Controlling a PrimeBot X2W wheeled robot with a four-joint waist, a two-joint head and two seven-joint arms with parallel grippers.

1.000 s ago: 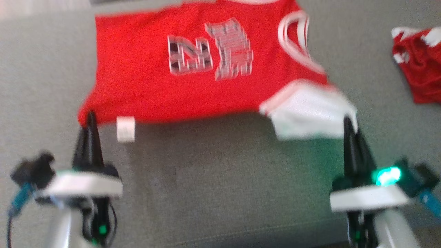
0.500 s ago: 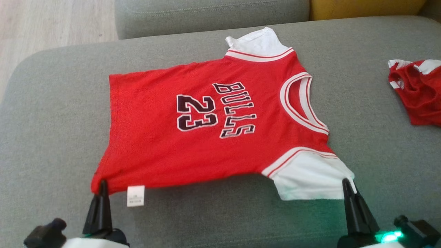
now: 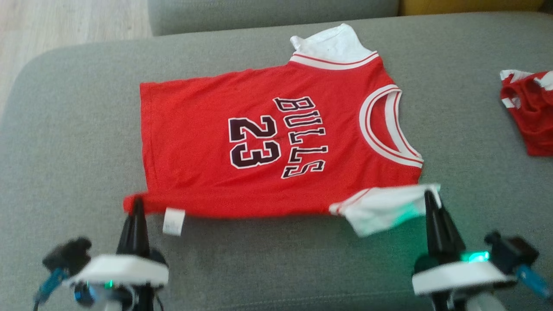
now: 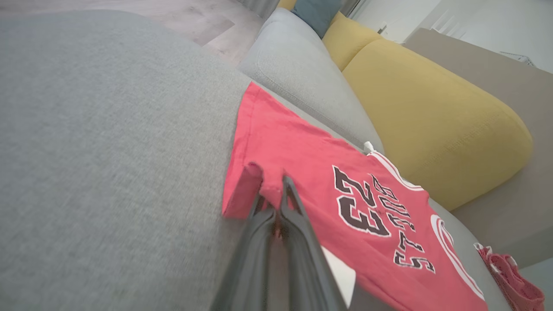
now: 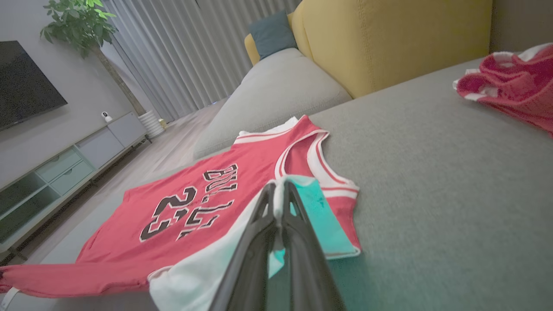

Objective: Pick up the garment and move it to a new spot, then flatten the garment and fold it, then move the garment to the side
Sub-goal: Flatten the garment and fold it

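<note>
Bulls jersey (image 3: 203,172) lies spread at frame centre on the grey sofa seat (image 3: 65,129). Your left gripper (image 3: 137,202) jaws pinch its hem corner, your right gripper (image 3: 428,195) jaws its white sleeve. Both corners just lifted, so the fold is probably starting.

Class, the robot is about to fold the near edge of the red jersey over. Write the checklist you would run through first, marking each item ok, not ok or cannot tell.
1. Left gripper shut on the jersey at its near hem corner: ok.
2. Right gripper shut on the near white sleeve: ok.
3. Both gripped corners raised off the sofa cushion: ok.
4. Jersey's middle lying flat, lettering up: ok.
5. Far white sleeve lying flat: cannot tell.
6. Other red garment apart from the jersey, to its right: ok.
</note>
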